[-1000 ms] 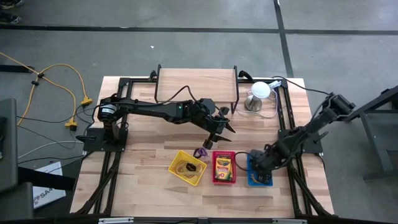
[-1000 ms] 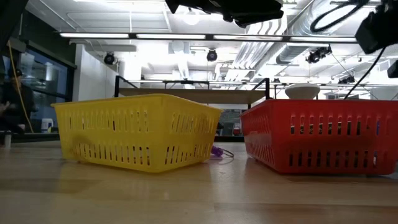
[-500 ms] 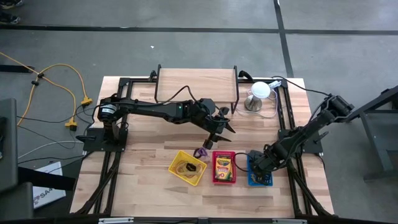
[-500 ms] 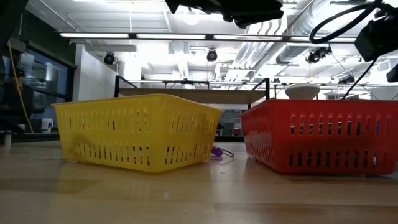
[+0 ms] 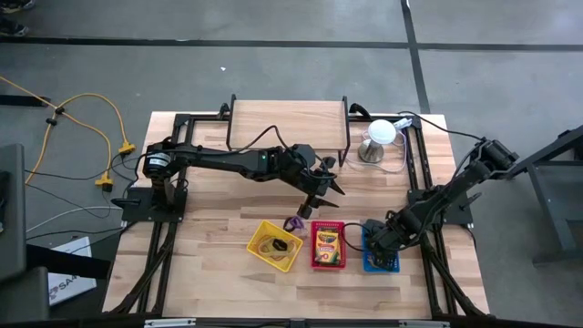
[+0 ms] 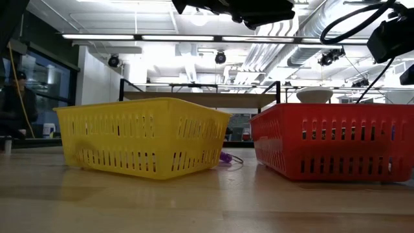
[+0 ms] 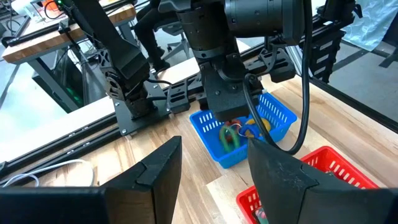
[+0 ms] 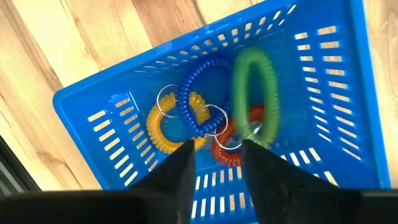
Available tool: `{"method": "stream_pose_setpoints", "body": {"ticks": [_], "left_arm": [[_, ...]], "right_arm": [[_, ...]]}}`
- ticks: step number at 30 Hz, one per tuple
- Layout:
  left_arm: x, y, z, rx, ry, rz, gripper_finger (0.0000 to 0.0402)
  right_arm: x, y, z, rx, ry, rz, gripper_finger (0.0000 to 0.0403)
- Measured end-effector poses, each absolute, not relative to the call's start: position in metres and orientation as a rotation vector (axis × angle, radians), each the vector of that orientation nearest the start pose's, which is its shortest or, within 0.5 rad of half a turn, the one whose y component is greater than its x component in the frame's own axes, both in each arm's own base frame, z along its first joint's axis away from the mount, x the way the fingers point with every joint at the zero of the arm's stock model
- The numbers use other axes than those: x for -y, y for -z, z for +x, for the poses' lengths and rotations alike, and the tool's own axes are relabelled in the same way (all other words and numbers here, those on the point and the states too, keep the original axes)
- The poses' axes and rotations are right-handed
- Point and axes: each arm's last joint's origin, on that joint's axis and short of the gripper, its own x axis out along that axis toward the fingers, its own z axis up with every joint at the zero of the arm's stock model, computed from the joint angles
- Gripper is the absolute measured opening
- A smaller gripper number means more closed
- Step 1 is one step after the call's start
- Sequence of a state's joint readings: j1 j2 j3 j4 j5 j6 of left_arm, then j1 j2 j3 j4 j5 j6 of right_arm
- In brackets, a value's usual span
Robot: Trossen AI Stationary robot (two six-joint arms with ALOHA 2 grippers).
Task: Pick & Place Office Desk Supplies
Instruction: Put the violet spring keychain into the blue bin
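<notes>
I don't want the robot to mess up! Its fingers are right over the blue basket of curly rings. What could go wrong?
The right arm's fingers, open, sit close over the green coil and red coil, tangled with metal rings in the blue basket. Pulling away might snag one and drag others out. The left arm's fingers hang part open high above the table, well away from the purple ring; a careless move down could knock it.

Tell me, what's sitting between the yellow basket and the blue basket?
The red basket with a crayon box inside sits between the yellow basket and the blue basket, as the high view shows.
</notes>
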State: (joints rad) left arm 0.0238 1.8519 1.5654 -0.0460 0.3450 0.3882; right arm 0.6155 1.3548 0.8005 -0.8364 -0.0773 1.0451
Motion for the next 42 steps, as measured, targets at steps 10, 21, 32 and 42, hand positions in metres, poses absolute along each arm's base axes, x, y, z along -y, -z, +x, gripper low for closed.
{"method": "stream_pose_setpoints", "body": {"ticks": [10, 21, 32, 42], "left_arm": [[-0.002, -0.314, 0.435, -0.269, 0.368, 0.281, 0.0177], [-0.006, -0.314, 0.435, -0.279, 0.36, 0.272, 0.0177], [-0.015, -0.309, 0.433, -0.331, 0.346, 0.257, 0.0177], [-0.023, -0.308, 0.432, -0.346, 0.328, 0.249, 0.0177]], "right_arm": [[-0.129, -0.188, 0.179, -1.481, 0.172, 0.47, 0.0148], [-0.108, -0.203, 0.185, -1.453, 0.048, 0.497, 0.0149], [-0.067, -0.24, 0.174, -1.229, 0.017, 0.53, 0.0149], [-0.042, -0.258, 0.164, -1.087, 0.007, 0.513, 0.0149]]}}
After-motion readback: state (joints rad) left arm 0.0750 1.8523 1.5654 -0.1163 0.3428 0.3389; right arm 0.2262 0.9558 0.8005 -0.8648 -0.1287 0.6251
